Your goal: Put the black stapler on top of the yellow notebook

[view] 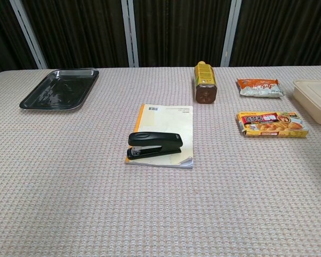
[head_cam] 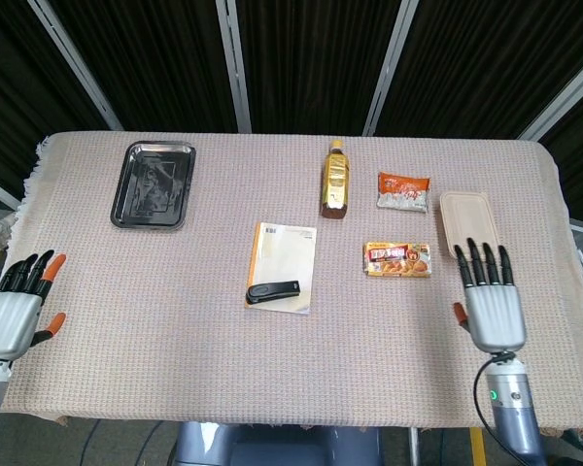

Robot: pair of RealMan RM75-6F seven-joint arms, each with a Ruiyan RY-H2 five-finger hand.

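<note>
A black stapler [view: 154, 145] is lying on a thin yellow-spined notebook [view: 166, 126], with both robot hands empty at the bench [head_cam: 155, 282] edges.

The stapler is sitting across the notebook's near end, so the placing looks done. The right hand [head_cam: 491, 301] and left hand [head_cam: 15, 311] are raised well apart from it, fingers [head_cam: 481, 264] straight and spread, holding nothing. A black metal tray [head_cam: 155, 184], an amber bottle [head_cam: 336, 180], two snack packets and a beige lidded box [head_cam: 469, 225] are lying farther off, blocking nothing.
</note>
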